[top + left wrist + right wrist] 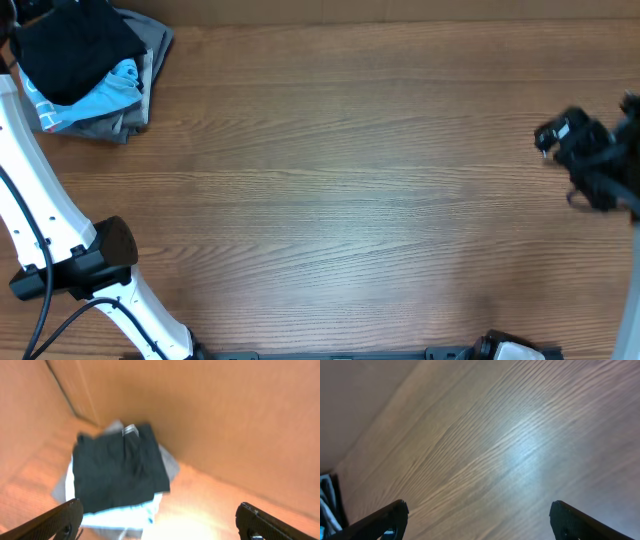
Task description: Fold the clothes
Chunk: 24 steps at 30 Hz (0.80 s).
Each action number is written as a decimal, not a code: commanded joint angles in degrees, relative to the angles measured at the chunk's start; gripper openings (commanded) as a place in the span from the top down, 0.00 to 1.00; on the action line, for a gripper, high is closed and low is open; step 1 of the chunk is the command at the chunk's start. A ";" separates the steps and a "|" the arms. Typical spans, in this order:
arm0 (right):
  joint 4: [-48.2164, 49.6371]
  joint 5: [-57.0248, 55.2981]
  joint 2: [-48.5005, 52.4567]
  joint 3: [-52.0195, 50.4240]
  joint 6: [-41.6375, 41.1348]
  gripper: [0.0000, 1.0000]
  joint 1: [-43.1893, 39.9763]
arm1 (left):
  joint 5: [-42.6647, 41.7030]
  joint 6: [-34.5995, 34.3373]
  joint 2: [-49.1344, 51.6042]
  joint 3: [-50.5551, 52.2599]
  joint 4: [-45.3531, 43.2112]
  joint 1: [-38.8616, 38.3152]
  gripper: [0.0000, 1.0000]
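Clothes pile [115, 85] sitting at far-left worktop [350, 200] corner, black garment [117, 470] topping it. Left claw [159, 510] hovering spread above pile. Right claw [479, 508] spread, gripping nothing. Fabric likely soft, light, floppy. Pinching top garment's corner looking best.

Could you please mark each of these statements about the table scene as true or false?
1. The stack of clothes sits at the far left corner of the table. True.
2. A black garment lies on top of that stack. True.
3. The right gripper is shut on a shirt. False: it is open over bare wood and holds nothing.
4. The left gripper is open, with nothing between its fingers. True.
5. One piece of clothing lies spread flat in the middle of the table. False: the middle shows only wood, and all the clothes in view are in the corner stack.
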<state>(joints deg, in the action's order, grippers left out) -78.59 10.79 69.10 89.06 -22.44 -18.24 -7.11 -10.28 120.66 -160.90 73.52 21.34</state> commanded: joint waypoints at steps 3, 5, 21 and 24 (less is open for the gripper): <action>-3.26 -2.27 -17.14 -4.28 0.09 0.06 0.22 | -1.70 0.87 2.80 0.68 4.33 -0.15 0.00; -2.40 -2.40 -24.06 -7.58 -0.35 0.07 0.22 | -1.68 0.90 2.82 0.76 4.85 -0.15 0.00; -1.46 -5.84 -41.09 -12.61 -0.31 0.00 0.22 | -1.68 0.87 2.82 0.76 4.94 -0.15 0.00; -2.40 -5.81 -41.09 -12.61 -0.31 0.00 0.22 | -1.68 0.87 2.82 0.76 4.94 -0.15 0.00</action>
<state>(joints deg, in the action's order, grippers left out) -80.77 5.58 27.86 76.69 -22.65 -18.24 -8.19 -10.28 123.57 -160.11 78.50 21.34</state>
